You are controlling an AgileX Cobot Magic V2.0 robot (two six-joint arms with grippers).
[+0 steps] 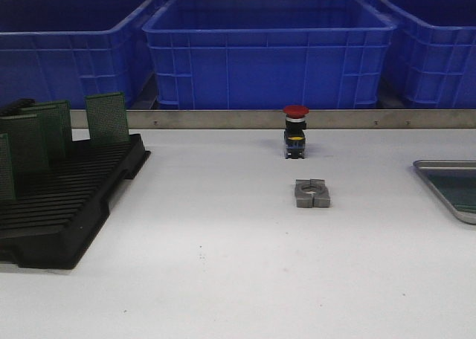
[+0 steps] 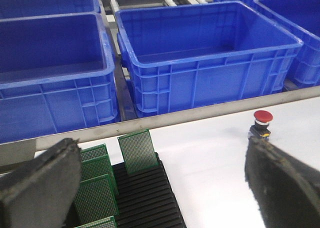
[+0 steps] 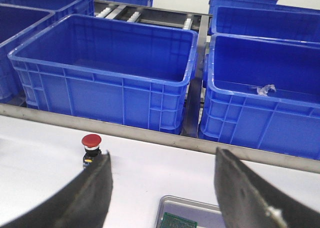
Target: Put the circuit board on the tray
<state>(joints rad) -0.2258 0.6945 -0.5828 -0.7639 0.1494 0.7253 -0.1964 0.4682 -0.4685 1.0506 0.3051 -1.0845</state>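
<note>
Green circuit boards [image 1: 107,117] stand upright in the black slotted rack [image 1: 71,205] at the left of the white counter [image 1: 223,279]. The silver tray [image 1: 446,177] sits at the counter's right edge, and what looks like one green board [image 3: 179,221] already lies flat in it. The left claw [image 2: 160,188] hangs wide open and empty above the rack; the right claw [image 3: 162,198], also spread and empty, hovers over the tray. A red-capped push button [image 1: 295,131] stands mid-counter beside a grey block [image 1: 312,193], before blue crates [image 1: 268,49].

You will find no readable text, label, brand or number anywhere in these views. The blue crates [image 1: 268,53] carry no legible markings either.
</note>
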